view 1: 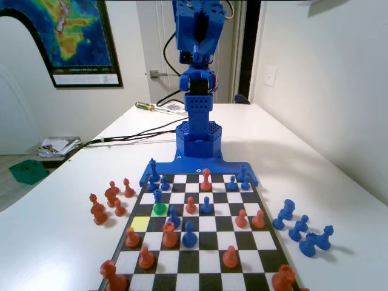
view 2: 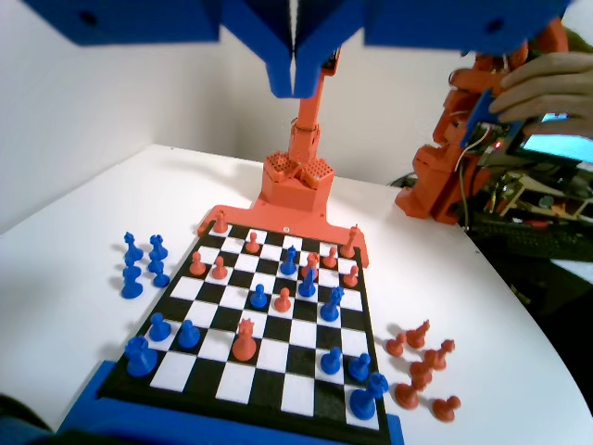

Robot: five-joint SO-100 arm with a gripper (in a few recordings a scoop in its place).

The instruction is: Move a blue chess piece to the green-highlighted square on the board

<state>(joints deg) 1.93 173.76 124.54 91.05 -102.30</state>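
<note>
The board (view 1: 265,219) lies in front of the blue arm (view 1: 197,91), which is raised high above its base. In the wrist view my gripper (view 2: 295,90) hangs far above the board (view 2: 232,436), its jaws pressed together with nothing between them. The green-highlighted square (view 1: 161,210) is near the board's left side in the fixed view, third row from the arm. A yellow square (view 1: 140,223) lies diagonally nearer the camera. One blue chess piece (view 1: 158,196) stands just behind the green square and another blue pawn (view 1: 174,217) just right of it. More blue pawns (view 1: 190,233) (view 1: 207,205) stand mid-board.
Orange pieces (view 1: 170,234) are mixed among the blue ones on the board. Captured orange pieces (view 1: 108,200) stand on the table left of the board in the fixed view, captured blue ones (view 1: 301,231) on the right. Cables and a screwdriver (view 1: 145,106) lie behind.
</note>
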